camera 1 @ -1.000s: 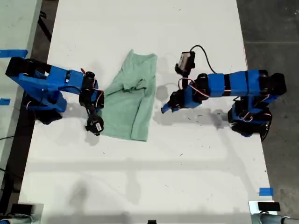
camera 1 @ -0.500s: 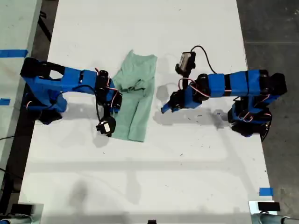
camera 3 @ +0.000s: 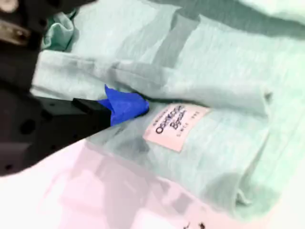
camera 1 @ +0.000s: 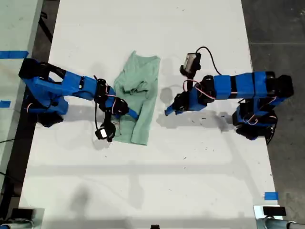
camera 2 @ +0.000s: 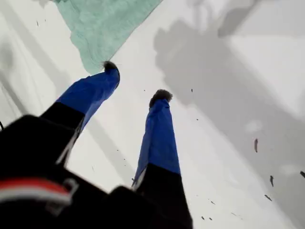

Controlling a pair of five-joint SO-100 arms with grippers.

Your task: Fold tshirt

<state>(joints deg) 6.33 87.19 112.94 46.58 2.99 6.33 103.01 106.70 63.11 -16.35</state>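
Count of things on the white table (camera 1: 190, 162)

One mint-green tshirt (camera 1: 139, 98) lies on it, with two blue arms, one at each side of the tshirt. One sewn label (camera 3: 175, 125) shows on the cloth, and three blue tape (camera 1: 270, 195) pieces lie around.

Small pale label (camera 3: 175, 126) sewn on the tshirt (camera 3: 224, 95), second wrist view, dark print reading roughly "OshKosh B'gosh", smaller line beneath it too blurred to read

Tshirt (camera 1: 137, 100) on table (camera 1: 157, 181), seemingly between arms.
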